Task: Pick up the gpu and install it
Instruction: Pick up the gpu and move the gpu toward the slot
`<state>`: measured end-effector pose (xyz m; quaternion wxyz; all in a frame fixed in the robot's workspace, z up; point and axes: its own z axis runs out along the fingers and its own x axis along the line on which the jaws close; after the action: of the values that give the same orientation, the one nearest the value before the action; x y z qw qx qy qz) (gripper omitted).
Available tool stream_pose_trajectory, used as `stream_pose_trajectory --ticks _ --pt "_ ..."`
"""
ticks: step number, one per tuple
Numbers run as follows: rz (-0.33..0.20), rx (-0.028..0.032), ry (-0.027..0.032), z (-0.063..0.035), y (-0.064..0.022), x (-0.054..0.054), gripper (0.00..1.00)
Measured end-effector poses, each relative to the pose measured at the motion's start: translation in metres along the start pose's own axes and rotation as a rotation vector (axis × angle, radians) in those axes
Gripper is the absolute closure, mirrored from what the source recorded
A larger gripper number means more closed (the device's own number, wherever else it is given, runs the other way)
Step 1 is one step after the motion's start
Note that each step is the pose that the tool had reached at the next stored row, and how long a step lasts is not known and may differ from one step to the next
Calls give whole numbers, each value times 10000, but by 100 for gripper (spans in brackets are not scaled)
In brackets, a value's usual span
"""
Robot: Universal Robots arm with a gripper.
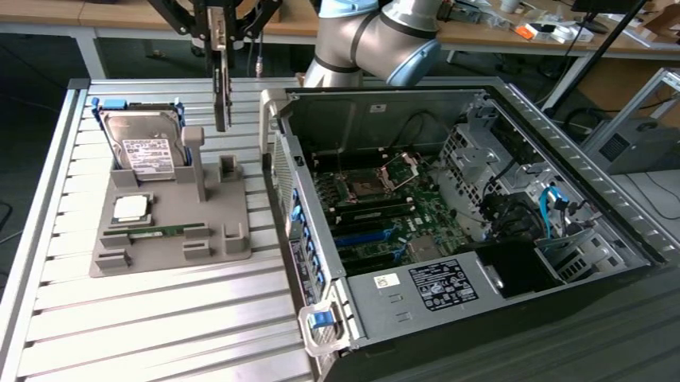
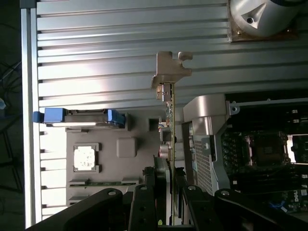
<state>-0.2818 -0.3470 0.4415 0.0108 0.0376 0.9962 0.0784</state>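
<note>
Pincer (image 2: 167,177) half closed, clamped on upright gpu (image 2: 171,70), above slatted table (image 2: 120,29)

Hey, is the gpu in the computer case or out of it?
Out. The gpu hangs edge-on, clamped in the gripper, above the grey tray beside the open case.

One gpu (image 1: 221,99), one hard drive (image 1: 146,147), one CPU chip (image 1: 132,208), one memory stick (image 1: 159,231). One grey holder tray (image 1: 170,256), one open PC case (image 1: 318,239), one slatted metal table (image 1: 159,326). One robot arm (image 1: 372,40), one gripper (image 2: 169,175).
</note>
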Motion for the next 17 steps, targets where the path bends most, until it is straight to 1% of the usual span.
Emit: stream_pose_trajectory --ticks 17 --pt "3 -119 10 -121 19 -2 73"
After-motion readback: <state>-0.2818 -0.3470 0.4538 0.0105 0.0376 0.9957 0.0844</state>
